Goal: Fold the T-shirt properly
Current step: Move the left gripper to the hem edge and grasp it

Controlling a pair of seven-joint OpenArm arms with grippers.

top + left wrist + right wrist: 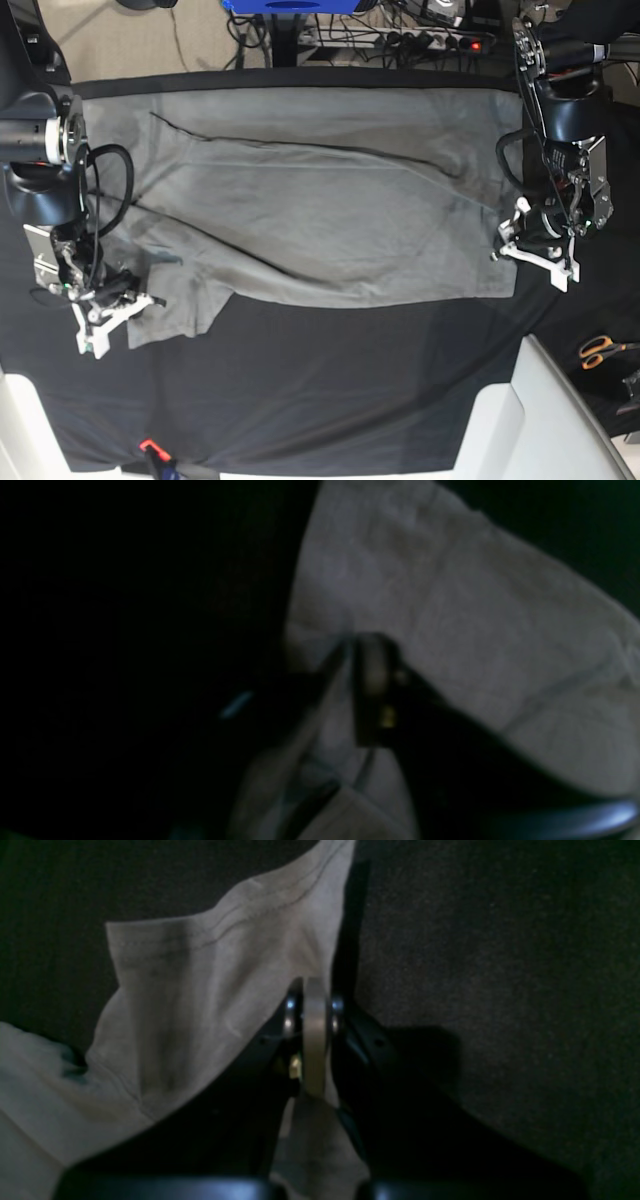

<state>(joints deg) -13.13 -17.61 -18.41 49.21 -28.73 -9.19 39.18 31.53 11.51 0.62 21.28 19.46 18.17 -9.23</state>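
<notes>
Both grippers at the T-shirt (320, 215): right gripper (315, 1040) pinches the sleeve edge, left gripper (372, 680) is closing on the hem. I see its long axis running between them.

left tool (350, 680): closing on cloth | right tool (314, 1035): clamped on cloth | both arms low

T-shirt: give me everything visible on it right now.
The T-shirt is plain grey, soft cotton-looking, spread wide across the black table cloth with long diagonal wrinkles. A stitched sleeve hem shows in the right wrist view. The right gripper is shut on that sleeve's edge; the left gripper is closing on the opposite edge.
</notes>
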